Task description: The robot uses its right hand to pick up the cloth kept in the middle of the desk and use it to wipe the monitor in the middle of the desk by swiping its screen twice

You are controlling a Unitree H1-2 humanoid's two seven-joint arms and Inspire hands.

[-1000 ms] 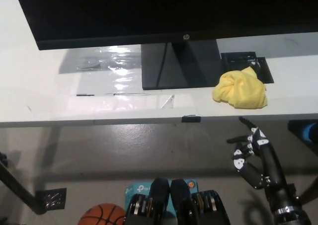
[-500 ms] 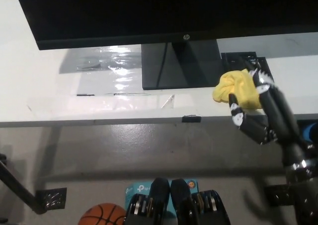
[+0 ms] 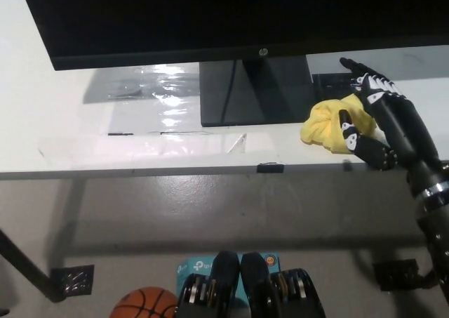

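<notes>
Head view only. Yellow cloth (image 3: 328,126) bunched at right of centre in the frame, lying on the white desk (image 3: 84,132) just right of the monitor stand (image 3: 252,93), its lump stretched slightly from lower left to upper right. Black right hand (image 3: 375,118) over the cloth's right part, fingers spread and pointing toward the upper left of the frame, thumb reaching down at the cloth's lower right edge; open, not closed on anything, though contact with the fabric cannot be judged from above. Bulk of the cloth lying to the left of the palm, toward the stand. Closing the fingers leftward and downward looks like the move in hand. Monitor (image 3: 231,16) filling the top of the frame, screen unwiped as yet. Left hand out of sight.
</notes>
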